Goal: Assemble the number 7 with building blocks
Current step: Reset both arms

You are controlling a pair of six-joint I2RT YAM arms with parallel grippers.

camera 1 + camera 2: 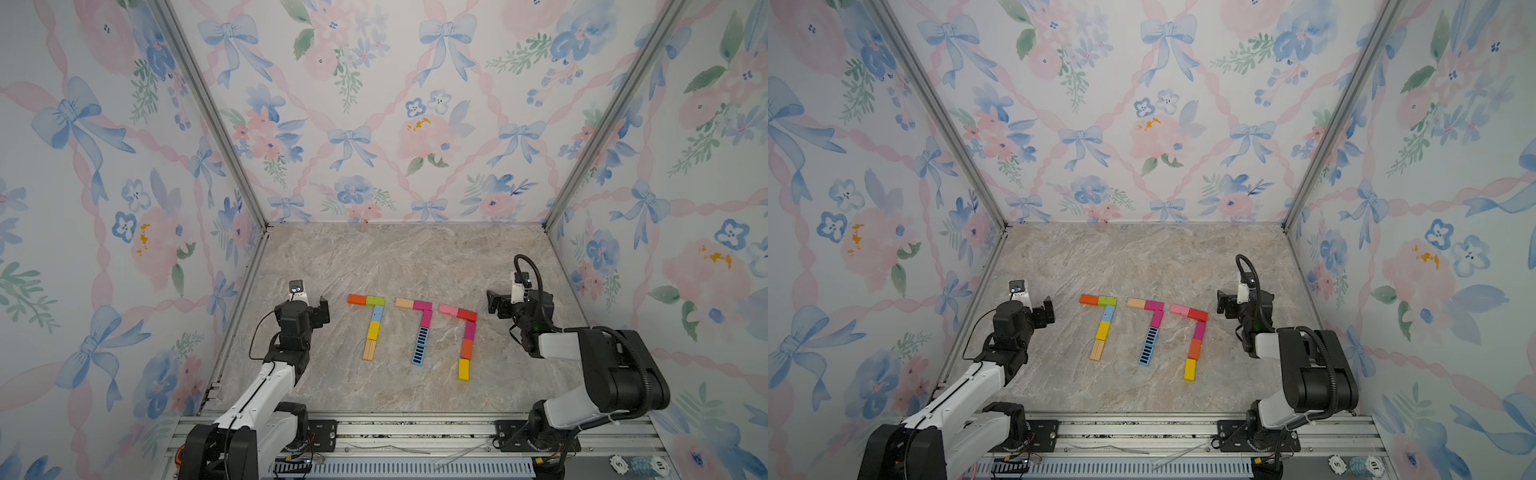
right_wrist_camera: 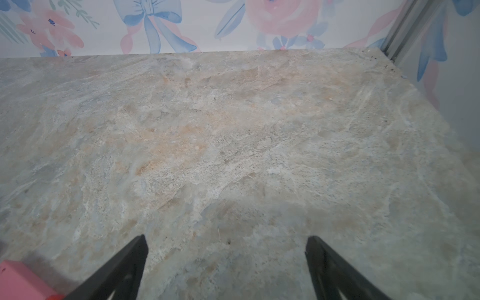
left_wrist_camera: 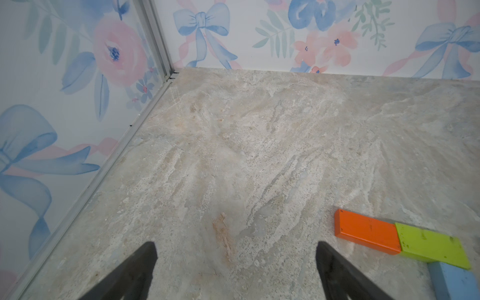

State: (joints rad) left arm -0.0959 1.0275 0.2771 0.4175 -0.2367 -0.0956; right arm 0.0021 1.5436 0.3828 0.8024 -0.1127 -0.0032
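1. Three figures of the number 7, made of flat building blocks (image 1: 373, 331), lie side by side on the marble table (image 1: 374, 257), in the lower middle of both top views.
2. The frame-left 7 (image 1: 377, 313) has an orange block (image 1: 357, 299) and a green block (image 1: 375, 301) as its top bar.
3. The left gripper (image 1: 325, 311) sits just left of that orange block, not touching it, with its fingers spread wide and empty.
4. In the left wrist view the orange block lies at lower right, outside the dark fingers (image 3: 337, 270).
5. The right gripper (image 1: 493, 302) sits to the right of the frame-right 7 (image 1: 470, 331), clear of it, with its fingers apart and holding nothing.
6. In the right wrist view a pink block (image 2: 18, 280) shows in the lower left corner, outside the fingers.
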